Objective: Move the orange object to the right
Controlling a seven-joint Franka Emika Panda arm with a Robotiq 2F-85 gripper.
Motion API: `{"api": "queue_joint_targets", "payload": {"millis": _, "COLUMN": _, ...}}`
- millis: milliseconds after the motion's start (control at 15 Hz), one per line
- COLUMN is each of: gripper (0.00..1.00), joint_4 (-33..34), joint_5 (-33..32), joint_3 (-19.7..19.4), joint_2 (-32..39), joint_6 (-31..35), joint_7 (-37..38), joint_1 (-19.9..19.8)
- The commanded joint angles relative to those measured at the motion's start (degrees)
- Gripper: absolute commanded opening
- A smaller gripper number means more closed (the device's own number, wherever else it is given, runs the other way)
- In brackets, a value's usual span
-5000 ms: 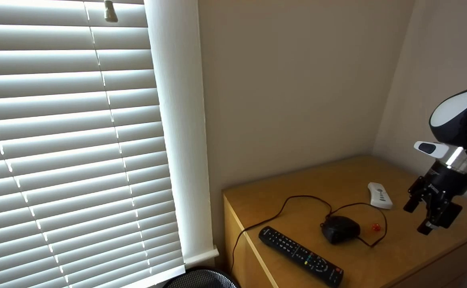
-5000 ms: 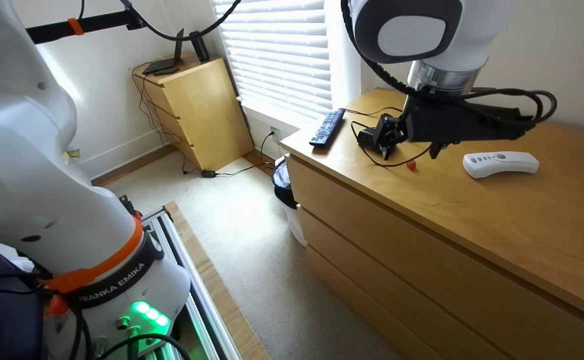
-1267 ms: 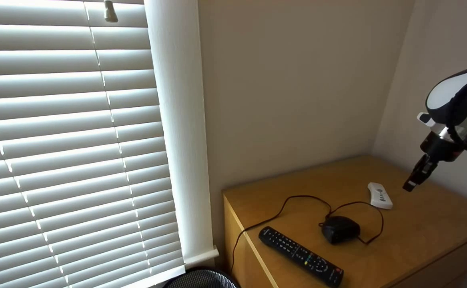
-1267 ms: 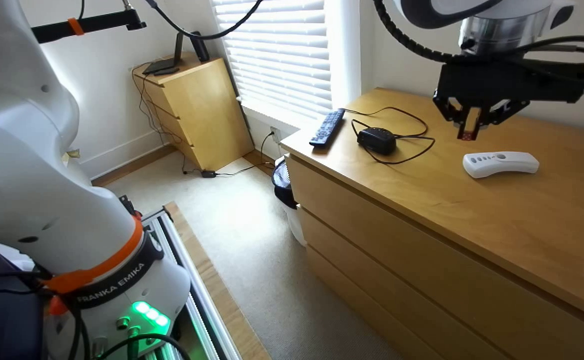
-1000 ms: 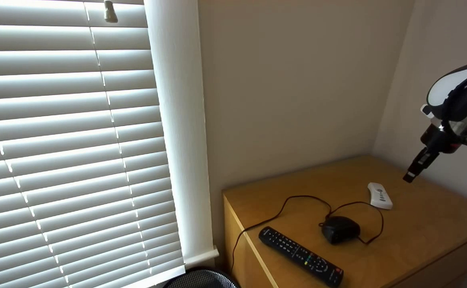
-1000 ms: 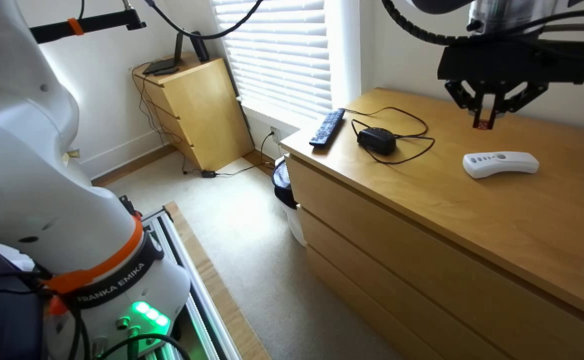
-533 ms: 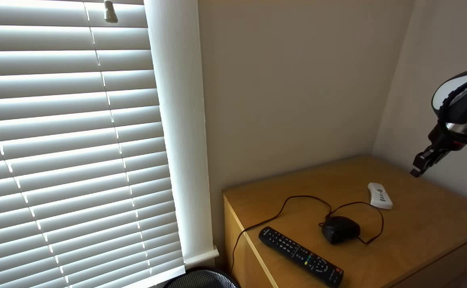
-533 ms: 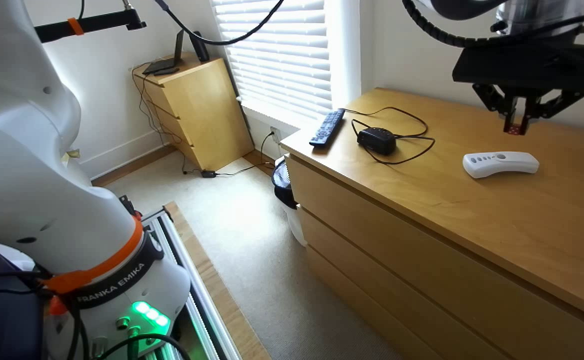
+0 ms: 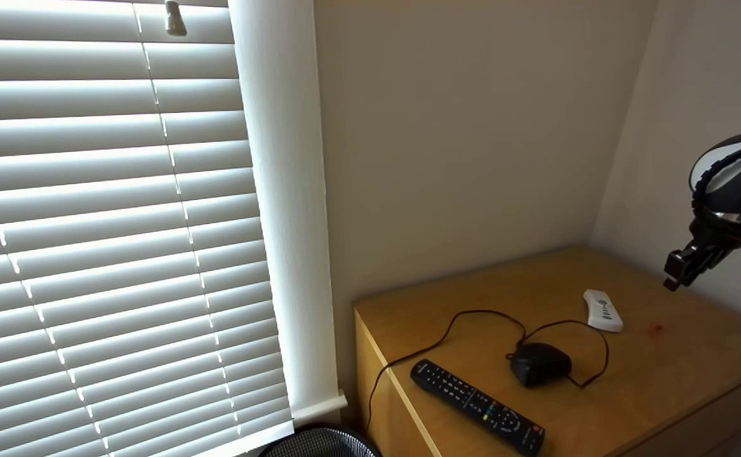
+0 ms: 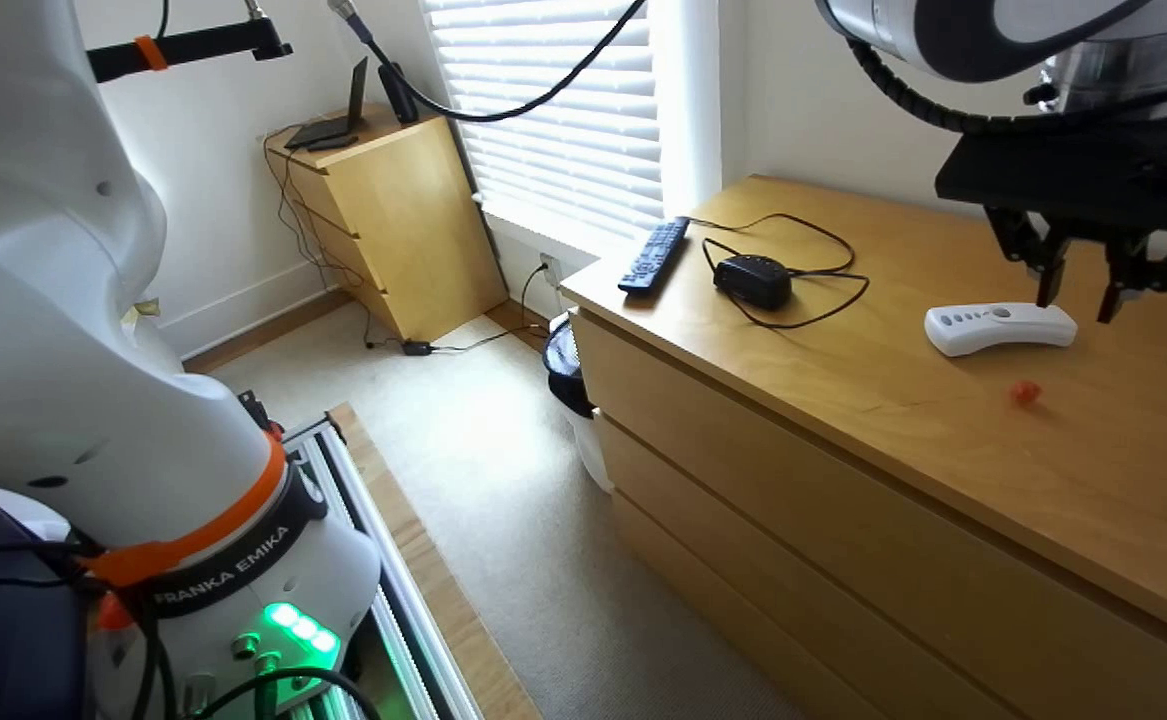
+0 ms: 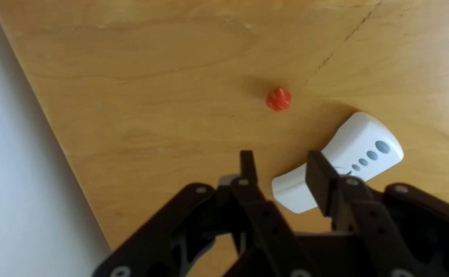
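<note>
The orange object (image 10: 1025, 392), a tiny faceted red-orange lump, is free of my gripper (image 10: 1077, 307). It shows near the white device in both exterior views, small and blurred as the orange object (image 9: 659, 328). Whether it rests on the wood or is still moving I cannot tell. In the wrist view the orange object (image 11: 279, 99) lies beyond the fingertips, with a faint shadow beside it. My gripper (image 11: 281, 154) hangs above the dresser top, its two fingers apart with only wood and part of the white device visible through the gap.
The white device (image 11: 366, 150) lies beneath the gripper. Further off on the dresser (image 10: 843, 370) are a black corded mouse (image 10: 753, 281) with its looped cord and a black remote (image 10: 655, 255). A wall (image 11: 16, 173) borders the dresser in the wrist view.
Five seconds ago the orange object lay by the mouse cord; half a second ago it was between the fingertips. Now the fingers have parted, it has dropped away, and the gripper has shifted slightly.
</note>
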Motion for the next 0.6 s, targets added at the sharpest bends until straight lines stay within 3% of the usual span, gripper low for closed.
{"api": "queue_joint_targets", "payload": {"millis": 0, "gripper": 0.73, "joint_4": -0.1, "joint_5": -4.5, "joint_3": -0.1, "joint_2": -0.8, "joint_6": 0.5, "joint_7": 4.1, "joint_1": 0.2}}
{"api": "queue_joint_targets", "payload": {"millis": 267, "gripper": 0.99, "joint_4": -0.9, "joint_5": -5.4, "joint_3": 1.2, "joint_2": -2.8, "joint_6": -0.2, "joint_7": 3.9, "joint_1": 0.0}}
{"api": "queue_joint_targets", "payload": {"millis": 533, "gripper": 1.00, "joint_4": -1.5, "joint_5": -5.9, "joint_3": 1.5, "joint_2": -5.0, "joint_6": -4.5, "joint_7": 4.6, "joint_1": 0.4}}
